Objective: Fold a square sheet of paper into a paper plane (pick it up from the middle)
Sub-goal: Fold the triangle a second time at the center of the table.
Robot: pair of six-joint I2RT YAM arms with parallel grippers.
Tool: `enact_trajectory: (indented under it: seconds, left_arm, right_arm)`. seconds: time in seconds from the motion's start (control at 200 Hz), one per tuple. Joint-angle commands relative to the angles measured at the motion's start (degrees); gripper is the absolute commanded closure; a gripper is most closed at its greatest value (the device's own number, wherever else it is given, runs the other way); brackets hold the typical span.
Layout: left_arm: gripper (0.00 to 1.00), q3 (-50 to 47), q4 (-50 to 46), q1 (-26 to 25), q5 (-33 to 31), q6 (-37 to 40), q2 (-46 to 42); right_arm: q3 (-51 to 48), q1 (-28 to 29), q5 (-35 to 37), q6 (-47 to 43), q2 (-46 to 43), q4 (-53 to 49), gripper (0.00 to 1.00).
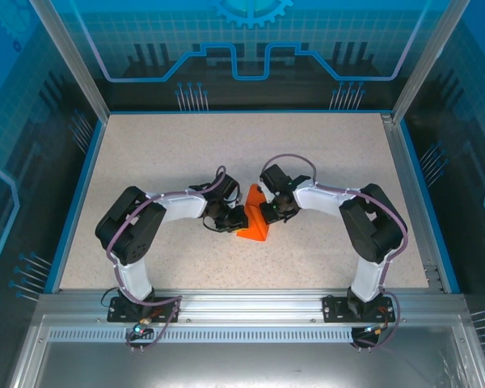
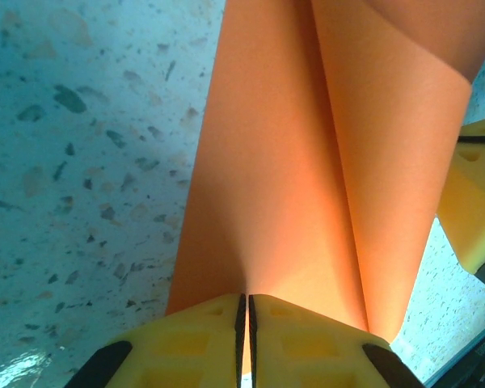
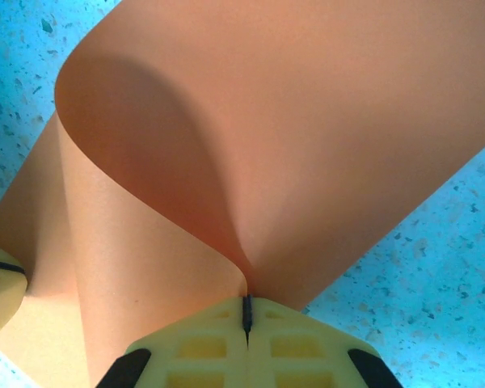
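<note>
Orange square sheet of paper (image 1: 255, 226) at slightly open left jaws; tight between closed right jaws

Robot lab work cell from above.
A left arm (image 1: 137, 230) and a right arm (image 1: 376, 222) are sitting bolted to an aluminium rail (image 1: 242, 303) at a speckled table (image 1: 186, 153); blue panels (image 1: 145, 40) printed with circuits and a gear are enclosing it.

Paper (image 2: 283, 162) plain orange; tbl (image 1: 186, 153) speckled beige.
</note>
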Motion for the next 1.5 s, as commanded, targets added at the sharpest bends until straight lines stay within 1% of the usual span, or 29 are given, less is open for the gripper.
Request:
enact_trajectory:
  seconds: [0.0,0.31,0.665,1.175,1.335,1.4,1.49]
  left_arm:
    - [0.87,0.59,-1.87,-0.49,-0.73,1.45,0.96]
    - [0.87,0.97,-2.13,-0.69,-0.69,1.67,1.11]
    - [0.87,1.38,-2.23,-0.89,-0.68,1.74,1.14]
    - [0.87,1.14,-2.37,-1.00,-1.17,1.82,0.78]
    - [0.87,0.67,-0.98,-0.98,-1.18,0.84,-1.59]
    - [0.90,-0.68,1.28,-0.72,-1.57,-0.57,-4.05]
    - [0.98,-3.28,6.20,0.42,-0.56,-3.57,-7.33]
  right_arm:
    - [0.54,0.55,1.36,-0.59,0.46,-1.57,0.96]
    - [0.28,1.61,1.42,-0.50,-1.11,-1.80,0.96]
    - [0.38,1.65,3.16,0.21,0.60,-1.69,0.96]
    - [0.73,1.64,2.93,0.03,0.52,-1.82,0.95]
    - [-0.52,1.65,3.42,0.38,0.58,-1.34,0.95]
    - [-1.00,1.69,3.85,0.47,0.60,-1.14,0.96]
    - [-1.24,1.57,3.93,0.56,0.63,-0.95,0.95]
